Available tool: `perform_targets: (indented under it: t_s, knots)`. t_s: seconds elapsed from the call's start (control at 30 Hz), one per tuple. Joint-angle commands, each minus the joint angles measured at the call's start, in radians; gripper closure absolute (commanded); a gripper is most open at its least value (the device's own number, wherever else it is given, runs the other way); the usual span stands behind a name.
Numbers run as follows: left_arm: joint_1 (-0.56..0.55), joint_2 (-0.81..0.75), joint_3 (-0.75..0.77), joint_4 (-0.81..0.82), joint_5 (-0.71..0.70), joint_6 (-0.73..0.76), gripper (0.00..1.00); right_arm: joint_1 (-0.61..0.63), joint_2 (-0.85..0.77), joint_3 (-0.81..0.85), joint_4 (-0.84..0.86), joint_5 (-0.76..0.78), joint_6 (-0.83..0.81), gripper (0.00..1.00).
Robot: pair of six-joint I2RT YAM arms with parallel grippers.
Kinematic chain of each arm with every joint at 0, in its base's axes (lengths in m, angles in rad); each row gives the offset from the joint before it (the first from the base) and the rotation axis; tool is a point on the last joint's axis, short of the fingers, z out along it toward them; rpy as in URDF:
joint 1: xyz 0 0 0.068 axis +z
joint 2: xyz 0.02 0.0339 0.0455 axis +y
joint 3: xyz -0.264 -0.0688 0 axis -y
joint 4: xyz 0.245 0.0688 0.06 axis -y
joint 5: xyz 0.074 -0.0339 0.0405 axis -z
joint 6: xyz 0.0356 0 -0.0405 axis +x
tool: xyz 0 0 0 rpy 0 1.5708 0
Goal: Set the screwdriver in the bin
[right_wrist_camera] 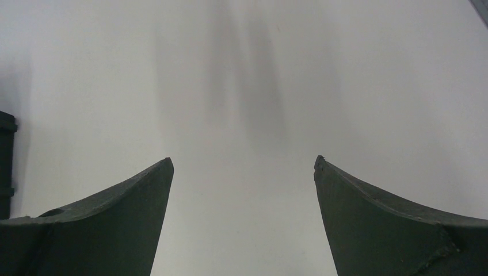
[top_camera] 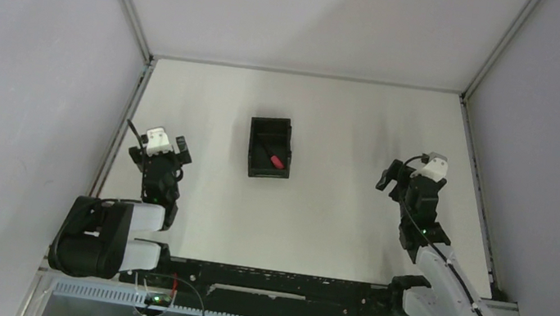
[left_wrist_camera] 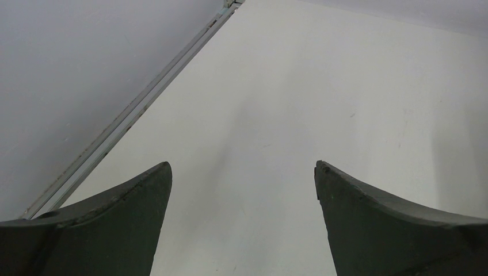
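Observation:
The black bin (top_camera: 256,136) stands mid-table in the top view. Inside it lies the screwdriver (top_camera: 276,160), its red handle toward the bin's near right corner and its dark shaft pointing up-left. My left gripper (top_camera: 180,149) rests well to the left of the bin; in its wrist view it (left_wrist_camera: 243,167) is open over bare table. To the bin's right my right gripper (top_camera: 387,178) sits apart from it; its wrist view shows it (right_wrist_camera: 243,162) open with nothing between the fingers. A dark edge of the bin (right_wrist_camera: 7,155) shows at the far left there.
Grey walls close the table on the left, right and back. A metal rail (left_wrist_camera: 132,109) runs along the left wall's foot. The arm bases and a black bar (top_camera: 276,281) line the near edge.

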Motion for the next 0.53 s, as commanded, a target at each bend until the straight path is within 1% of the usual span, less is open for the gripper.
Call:
perform_targets:
  t_s: [0.0, 0.5]
  knots:
    - [0.006, -0.008, 0.050, 0.019, 0.012, -0.001, 0.02, -0.005, -0.011, -0.015, 0.153, -0.022, 0.021, 0.00]
    - [0.007, -0.005, 0.053, 0.016, 0.017, -0.001, 0.02, -0.006, -0.015, -0.019, 0.157, -0.027, 0.021, 0.00]
